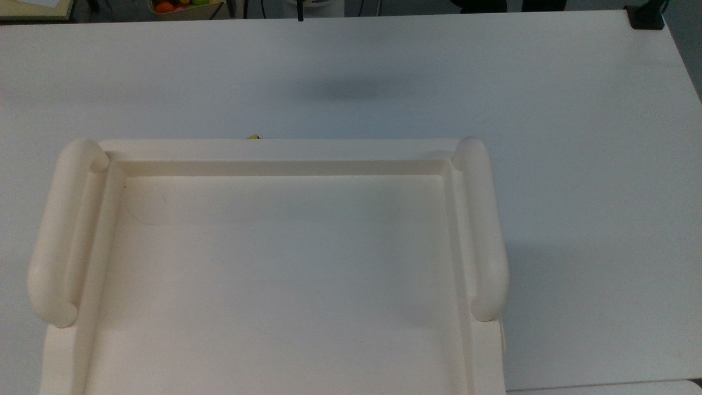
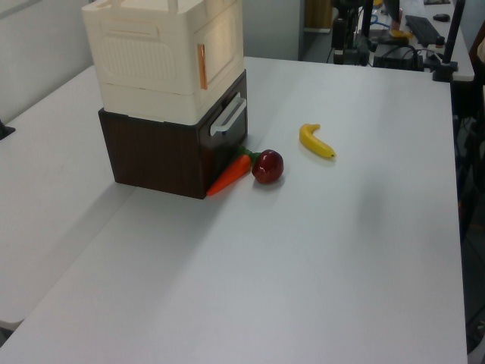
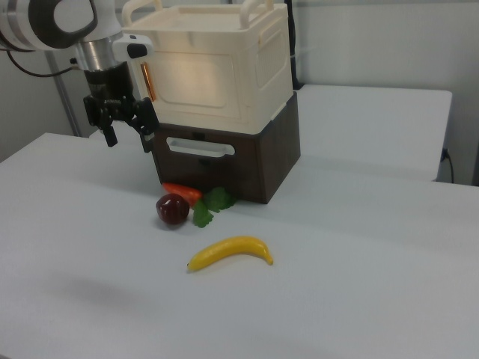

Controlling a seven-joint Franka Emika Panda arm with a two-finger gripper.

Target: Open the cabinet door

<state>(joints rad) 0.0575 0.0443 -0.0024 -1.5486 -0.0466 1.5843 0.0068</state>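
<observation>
Top view: cabinet seen from above, recessed tray-like top flanked by two rounded side rails, standing on the white table. A small yellow speck at its far edge, possibly fruit.

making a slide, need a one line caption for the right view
Franka gripper open beside the closed cabinet door, with apple, carrot and banana below.

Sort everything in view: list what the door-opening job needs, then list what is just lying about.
Needed for the job:
- cream-white plastic cabinet
- its flat cream cabinet door with a coppery fitting
- black two-finger gripper, jaws open

Just lying about:
- yellow banana
- dark red apple
- orange carrot with green leaves
- dark brown drawer box under the cabinet
</observation>
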